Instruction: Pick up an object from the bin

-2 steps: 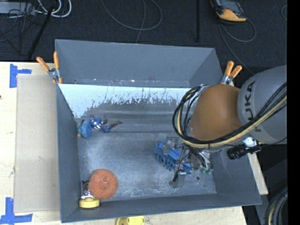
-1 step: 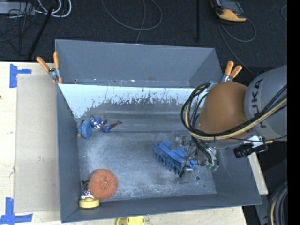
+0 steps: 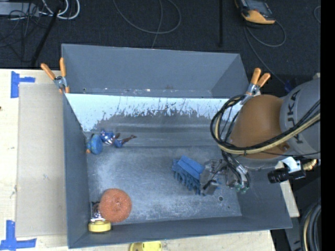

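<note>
Now | tool (image 3: 210,184) beside blue toothed plastic piece (image 3: 187,170) | metal bin (image 3: 157,77)

Dark floor (image 3: 104,27), loose cables (image 3: 67,7) trailing across it

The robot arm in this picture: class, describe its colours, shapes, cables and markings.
The arm is silver-grey with dark KUKA lettering. A rounded orange-brown cover sits over its wrist, ringed by looping black and pale cables. The gripper is a small cluster of grey metal and dark parts.
</note>
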Tool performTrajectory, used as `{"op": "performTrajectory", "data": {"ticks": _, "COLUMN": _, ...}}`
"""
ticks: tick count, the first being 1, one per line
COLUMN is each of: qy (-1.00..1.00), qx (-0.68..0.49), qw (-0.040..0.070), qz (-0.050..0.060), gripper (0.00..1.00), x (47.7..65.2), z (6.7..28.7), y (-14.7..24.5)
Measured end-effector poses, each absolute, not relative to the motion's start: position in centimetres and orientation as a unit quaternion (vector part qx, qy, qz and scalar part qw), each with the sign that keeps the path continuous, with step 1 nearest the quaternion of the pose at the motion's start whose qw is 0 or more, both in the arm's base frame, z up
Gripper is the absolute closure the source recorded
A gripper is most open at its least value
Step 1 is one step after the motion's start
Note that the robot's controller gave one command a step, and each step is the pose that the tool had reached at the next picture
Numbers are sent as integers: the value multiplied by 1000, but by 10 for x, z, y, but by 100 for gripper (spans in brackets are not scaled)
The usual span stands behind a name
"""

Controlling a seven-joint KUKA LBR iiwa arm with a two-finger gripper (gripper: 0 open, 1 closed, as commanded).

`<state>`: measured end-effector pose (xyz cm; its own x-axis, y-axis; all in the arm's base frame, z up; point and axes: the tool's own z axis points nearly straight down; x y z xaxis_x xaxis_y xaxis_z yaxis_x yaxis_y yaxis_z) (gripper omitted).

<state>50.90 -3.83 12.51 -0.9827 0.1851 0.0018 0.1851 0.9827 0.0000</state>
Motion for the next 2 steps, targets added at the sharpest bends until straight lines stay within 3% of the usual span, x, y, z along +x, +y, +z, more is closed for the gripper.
{"op": "performTrajectory", "data": {"ticks": 1, "qy": -996, "qx": -93, "qw": 1, "qz": 0, "gripper": 0, "x": 509, "z": 125, "y": -38}}
{"op": "performTrajectory", "data": {"ticks": 2, "qy": -996, "qx": -93, "qw": 1, "qz": 0, "gripper": 0, "x": 509, "z": 125, "y": -38}}
